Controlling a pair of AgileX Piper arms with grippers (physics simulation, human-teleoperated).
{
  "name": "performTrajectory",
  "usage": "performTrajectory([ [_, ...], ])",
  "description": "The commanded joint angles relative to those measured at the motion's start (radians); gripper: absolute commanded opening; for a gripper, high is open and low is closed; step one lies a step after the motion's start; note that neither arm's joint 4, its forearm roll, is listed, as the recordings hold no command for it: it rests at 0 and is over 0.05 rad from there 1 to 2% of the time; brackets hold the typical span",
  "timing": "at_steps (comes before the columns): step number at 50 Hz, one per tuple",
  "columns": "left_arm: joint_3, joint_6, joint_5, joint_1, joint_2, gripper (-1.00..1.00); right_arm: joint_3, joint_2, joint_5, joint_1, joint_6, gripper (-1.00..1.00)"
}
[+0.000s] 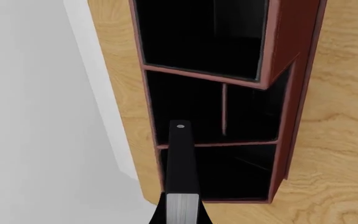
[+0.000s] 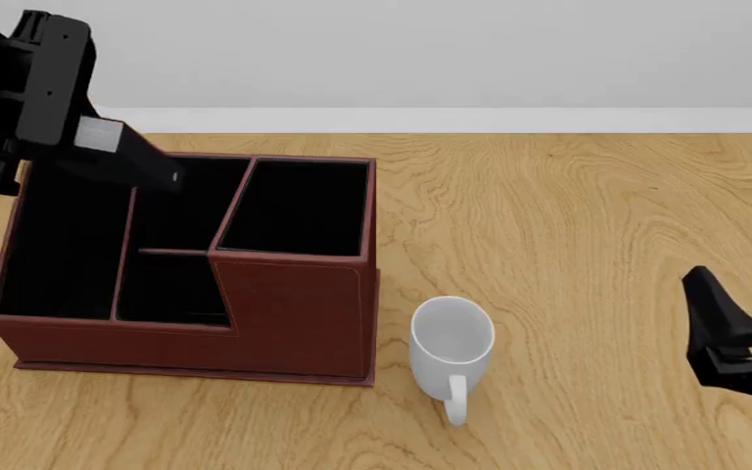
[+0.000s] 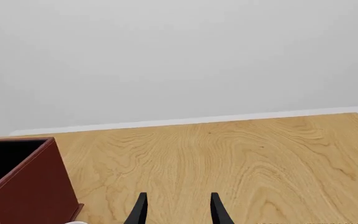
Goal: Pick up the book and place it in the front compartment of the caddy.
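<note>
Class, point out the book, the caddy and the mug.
book [image 1: 182,163]: left wrist view, black cover.
caddy [image 2: 291,313]: front view, reddish-brown outer wall.
mug [image 2: 431,360]: front view, white side wall.

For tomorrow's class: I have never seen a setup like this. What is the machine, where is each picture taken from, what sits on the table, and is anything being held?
These are simulator renders of two robot arms at a wooden table. The front view looks forward and down from the arms' own side; each of the other two comes from a camera just behind one arm's pincer.

On the table stand a reddish-brown caddy with black compartments and, to its right, a white mug.

The left pincer, raised above the caddy's far left side, is closed on a thin black book with white page edges; its wrist view shows the book pointing down over the compartments. The right pincer is open and holds nothing, low at the table's right.
</note>
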Motion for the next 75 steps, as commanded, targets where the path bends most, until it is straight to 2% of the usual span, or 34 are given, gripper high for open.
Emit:
performTrajectory([
  [1,-0.043,0.015,0.0,-0.011,0.034,-1.0,0.012,0.035,-0.04,-0.01,0.006,1.0],
  [10,-0.086,-0.007,-0.001,-0.039,0.082,-1.0,0.025,0.072,-0.084,-0.019,0.012,1.0],
  [15,-0.096,0.013,0.0,-0.031,0.093,-1.0,0.026,0.077,-0.092,-0.026,0.016,1.0],
  [17,-0.098,-0.002,0.0,-0.056,0.102,-1.0,0.029,0.079,-0.096,-0.028,0.019,1.0],
  [20,-0.087,0.024,-0.003,-0.032,0.101,-1.0,0.035,0.087,-0.108,-0.028,0.02,1.0],
  [23,-0.101,0.002,-0.001,-0.051,0.117,-1.0,0.038,0.099,-0.12,-0.031,0.02,1.0],
  [34,-0.114,0.006,-0.004,-0.05,0.141,-1.0,0.047,0.115,-0.143,-0.038,0.029,1.0],
  [44,-0.081,0.019,-0.039,-0.042,0.157,-1.0,0.057,0.133,-0.165,-0.045,0.036,1.0],
  [47,-0.101,0.004,-0.036,-0.057,0.174,-1.0,0.06,0.143,-0.177,-0.046,0.037,1.0],
  [75,-0.051,-0.001,-0.109,-0.062,0.217,-1.0,0.084,0.189,-0.234,-0.043,0.06,1.0],
])
